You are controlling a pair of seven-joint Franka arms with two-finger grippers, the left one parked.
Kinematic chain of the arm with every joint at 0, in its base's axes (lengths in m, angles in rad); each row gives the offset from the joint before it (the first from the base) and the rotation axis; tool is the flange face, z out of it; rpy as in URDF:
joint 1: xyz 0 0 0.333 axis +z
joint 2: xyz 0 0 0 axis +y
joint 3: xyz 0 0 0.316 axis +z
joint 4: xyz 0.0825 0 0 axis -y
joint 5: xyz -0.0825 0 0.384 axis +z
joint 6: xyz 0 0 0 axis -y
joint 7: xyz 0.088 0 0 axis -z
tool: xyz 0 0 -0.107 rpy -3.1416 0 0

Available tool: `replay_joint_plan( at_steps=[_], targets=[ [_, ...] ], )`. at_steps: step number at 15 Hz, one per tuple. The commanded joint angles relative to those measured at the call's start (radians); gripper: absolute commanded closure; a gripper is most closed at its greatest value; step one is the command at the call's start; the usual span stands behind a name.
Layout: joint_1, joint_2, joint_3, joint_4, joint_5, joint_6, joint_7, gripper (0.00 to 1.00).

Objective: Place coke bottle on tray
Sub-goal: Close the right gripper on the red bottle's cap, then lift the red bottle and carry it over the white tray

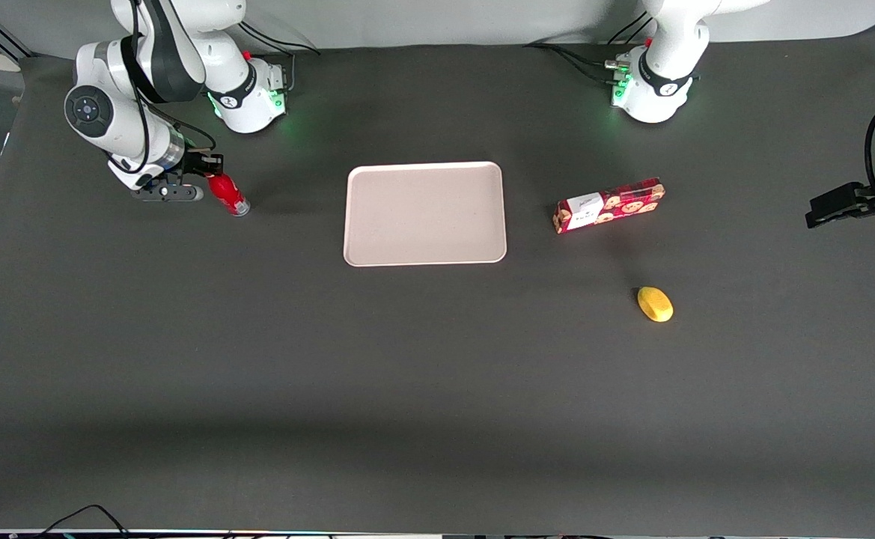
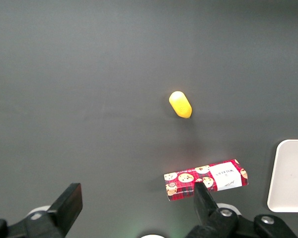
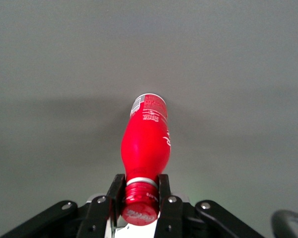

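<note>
The coke bottle (image 1: 227,194) is a small slim red bottle. It is held tilted in the air, toward the working arm's end of the table, beside the tray. My right gripper (image 1: 211,177) is shut on its red cap and neck. In the right wrist view the black fingers (image 3: 115,191) clamp the cap on both sides, and the bottle (image 3: 145,146) points away from the gripper (image 3: 140,194) toward the dark table. The tray (image 1: 424,213) is a flat pale beige rectangle lying at the middle of the table, with nothing on it.
A long red cookie box (image 1: 608,205) lies toward the parked arm's end, beside the tray. A yellow lemon-like object (image 1: 655,304) lies nearer the front camera than the box. Both show in the left wrist view: the box (image 2: 206,179) and the yellow object (image 2: 180,104).
</note>
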Motion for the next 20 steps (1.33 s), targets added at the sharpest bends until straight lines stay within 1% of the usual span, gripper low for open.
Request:
replay_joint_plan(
  at_steps=[1,8,12,14,17,20],
  targets=[
    [-0.008,-0.019,-0.006,0.049,-0.011,-0.046,-0.032,1.00],
    [0.008,0.061,0.000,0.467,0.018,-0.390,-0.015,1.00],
    [0.009,0.220,0.006,0.811,0.128,-0.632,-0.003,1.00],
    [0.012,0.297,0.009,0.961,0.183,-0.723,0.052,1.00],
    [0.017,0.370,0.085,1.107,0.231,-0.769,0.185,1.00],
    [0.017,0.416,0.194,1.180,0.321,-0.777,0.415,1.00]
  ],
)
